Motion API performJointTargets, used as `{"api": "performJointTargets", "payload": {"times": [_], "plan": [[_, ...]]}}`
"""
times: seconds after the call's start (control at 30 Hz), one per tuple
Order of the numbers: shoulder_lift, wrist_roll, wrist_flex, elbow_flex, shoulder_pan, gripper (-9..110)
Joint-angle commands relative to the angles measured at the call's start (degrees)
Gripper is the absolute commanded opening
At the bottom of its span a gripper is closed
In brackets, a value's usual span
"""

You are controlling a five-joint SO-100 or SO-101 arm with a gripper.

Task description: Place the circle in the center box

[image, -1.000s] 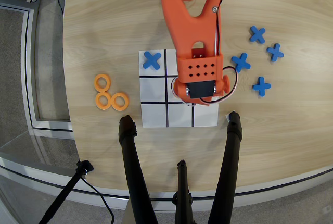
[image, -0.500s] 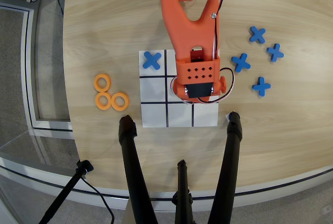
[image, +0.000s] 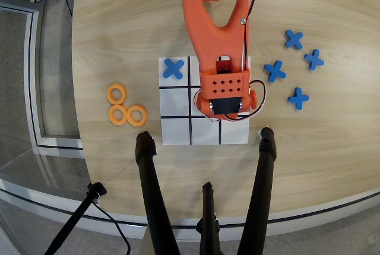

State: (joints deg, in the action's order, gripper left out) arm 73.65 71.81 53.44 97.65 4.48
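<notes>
Overhead, the orange arm (image: 217, 35) is seen stretched down over the white grid (image: 176, 130), its wrist block covering the center box (image: 193, 101) almost wholly; only a sliver of that cell shows at its left edge. The gripper is hidden beneath the arm, so whether its fingers are apart or closed cannot be told. Three orange circles (image: 117, 94) are grouped on the table (image: 119, 24) left of the grid, two touching. One blue X (image: 173, 68) is set in the grid's top-left cell; four more (image: 275, 70) are scattered at the right
</notes>
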Motion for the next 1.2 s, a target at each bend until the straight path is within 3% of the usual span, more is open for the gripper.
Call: {"api": "performJointTargets", "payload": {"times": [0.0, 0.37, 0.73, 1.17], "plan": [[0.44, -0.7, 0.53, -1.41, -0.88, 3], [2.55, -1.85, 6.06, -4.83, -1.05, 22], [17.49, -1.85, 16.26, -8.53, -0.62, 22], [61.44, 3.34, 15.82, 29.0, 1.05, 22]]}}
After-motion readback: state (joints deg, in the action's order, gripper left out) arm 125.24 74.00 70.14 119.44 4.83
